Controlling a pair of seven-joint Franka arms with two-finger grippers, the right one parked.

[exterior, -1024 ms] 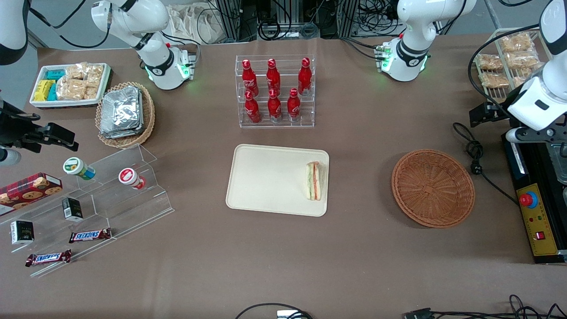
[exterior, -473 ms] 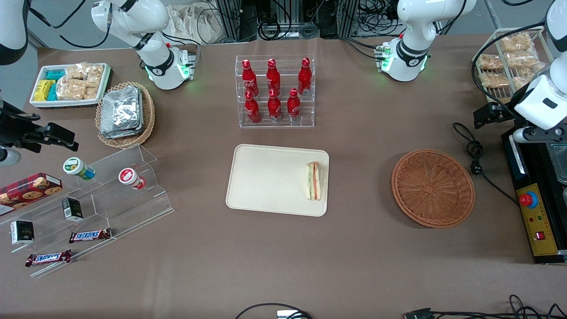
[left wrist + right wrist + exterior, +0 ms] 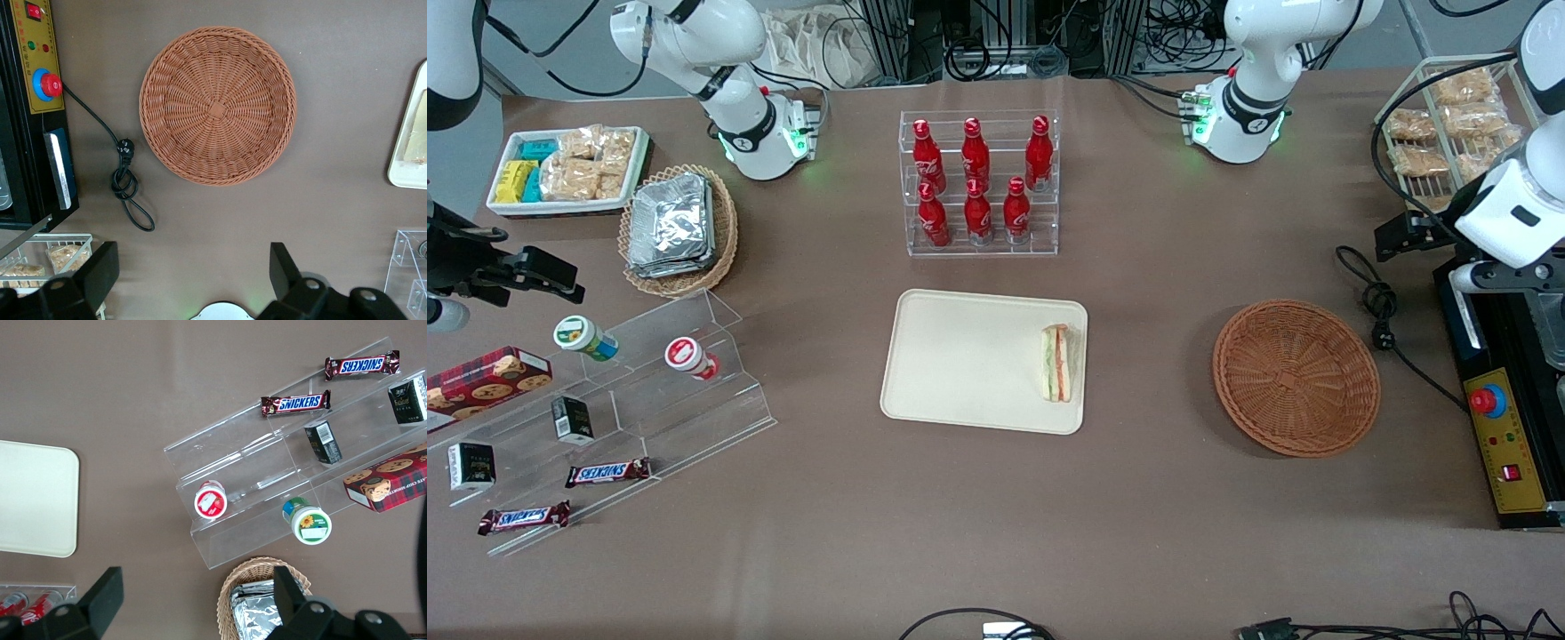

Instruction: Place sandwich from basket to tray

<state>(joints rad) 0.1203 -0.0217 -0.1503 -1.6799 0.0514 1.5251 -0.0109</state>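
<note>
1. A sandwich (image 3: 1057, 363) lies on a cream tray (image 3: 960, 356) at mid-tabletop, tucked against the tray's rim at the end nearer the working arm, its green and pink filling layers showing.
2. The round reddish-brown basket (image 3: 1296, 378) sits well apart from the tray, toward the working arm's end of the brown tabletop (image 3: 996, 498), with nothing in it.
3. The left arm's claw (image 3: 190, 280) hangs high above the tabletop, farther from the front camera than the basket, its two black fingers (image 3: 100, 270) spread wide and holding nothing; the wrist camera looks straight down on the basket (image 3: 217, 105).
4. A black control box (image 3: 1503, 436) with a red button stands at the tabletop's edge beside the basket, and a coiled black cable (image 3: 1380, 311) lies between them.
5. A clear rack of red bottles (image 3: 978, 182) stands farther from the front camera than the tray.
6. A wire rack of snack packs (image 3: 1440, 124) sits near the working arm.
</note>
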